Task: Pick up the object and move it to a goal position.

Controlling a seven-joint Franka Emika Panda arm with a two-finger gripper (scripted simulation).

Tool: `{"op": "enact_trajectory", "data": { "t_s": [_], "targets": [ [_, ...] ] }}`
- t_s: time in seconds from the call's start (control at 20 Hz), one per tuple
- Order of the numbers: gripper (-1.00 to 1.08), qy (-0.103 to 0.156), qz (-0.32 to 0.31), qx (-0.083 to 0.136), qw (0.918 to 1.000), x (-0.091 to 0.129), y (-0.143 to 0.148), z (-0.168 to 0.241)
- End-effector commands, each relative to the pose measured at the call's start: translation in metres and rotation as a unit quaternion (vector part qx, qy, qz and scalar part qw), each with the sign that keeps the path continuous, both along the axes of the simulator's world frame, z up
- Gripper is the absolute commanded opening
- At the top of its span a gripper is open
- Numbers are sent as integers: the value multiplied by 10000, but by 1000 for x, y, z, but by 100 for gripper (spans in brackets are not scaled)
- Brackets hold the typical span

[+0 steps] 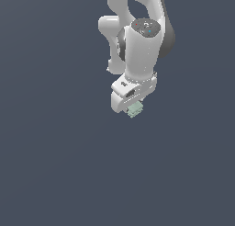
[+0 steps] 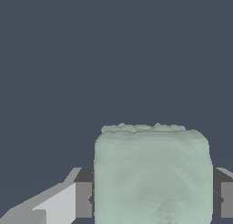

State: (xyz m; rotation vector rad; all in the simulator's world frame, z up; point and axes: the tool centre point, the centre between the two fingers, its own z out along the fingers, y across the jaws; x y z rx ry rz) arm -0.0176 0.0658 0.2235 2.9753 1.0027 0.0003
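The cube (image 1: 135, 110) sat between the two fingers (image 2: 83, 199) of the gripper (image 1: 133, 108), one finger pressed against each side. In the exterior view it protruded at the gripper's six o'clock, beneath the arm (image 1: 140, 50).

flat even sim lighting, dim slate-blue background, no cast shadows in either view. white arm (image 1: 140, 50) brightest on its upper faces, soft shading below, no glare. exterior render low-res, soft jagged edges. wrist view sharp enough, mint cube (image 2: 152, 175) shows faceted mottled shading, no lens distortion or blur.
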Motion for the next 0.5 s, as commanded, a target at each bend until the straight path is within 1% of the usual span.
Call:
{"op": "enact_trajectory", "data": {
  "t_s": [0.0,0.25,0.45],
  "targets": [
    [-100,5,-3,-1,10000,-7,6,13],
    [-100,4,-3,6,10000,-14,14,30],
    [-100,4,-4,8,10000,-15,17,35]
  ]
}}
